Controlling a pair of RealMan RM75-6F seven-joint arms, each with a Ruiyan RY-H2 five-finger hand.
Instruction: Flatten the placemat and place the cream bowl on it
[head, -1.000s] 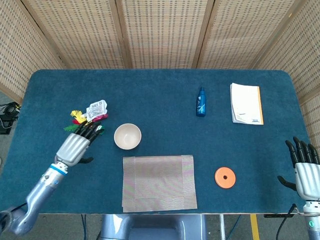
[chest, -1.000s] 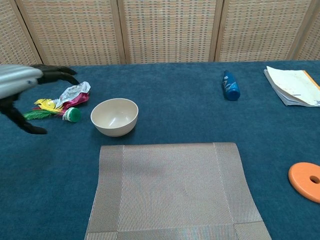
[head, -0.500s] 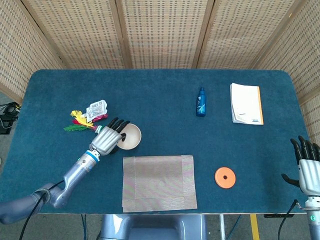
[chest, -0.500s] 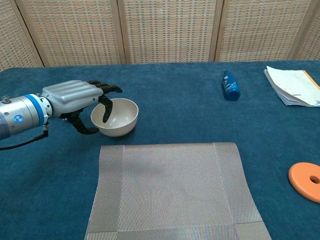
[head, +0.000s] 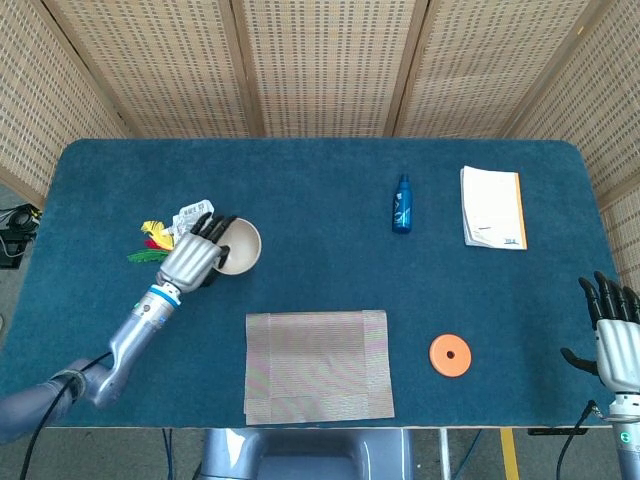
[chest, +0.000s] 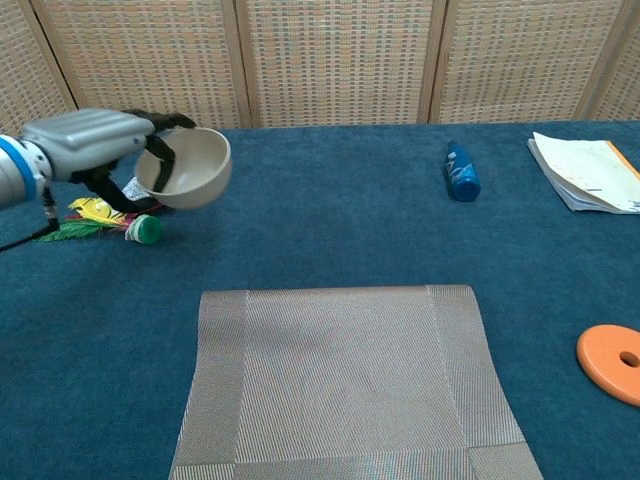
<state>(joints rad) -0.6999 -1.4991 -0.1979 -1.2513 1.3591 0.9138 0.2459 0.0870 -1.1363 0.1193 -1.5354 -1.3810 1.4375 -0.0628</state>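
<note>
Cream bowl (chest: 190, 167) held by left hand (chest: 95, 140), off placemat (chest: 345, 375).

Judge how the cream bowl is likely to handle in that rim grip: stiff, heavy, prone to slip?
The cream bowl looks rigid, keeping its shape lifted and tilted. It probably weighs little, since the left hand carries it by the rim alone. Its smooth surface could slip, so lowering onto the placemat warrants care.

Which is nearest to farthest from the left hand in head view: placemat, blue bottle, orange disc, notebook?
From the left hand, holding the cream bowl:
1. Placemat, front centre, to the hand's right.
2. Blue bottle, back, right of centre.
3. Orange disc, front right.
4. Notebook, back right.
</note>
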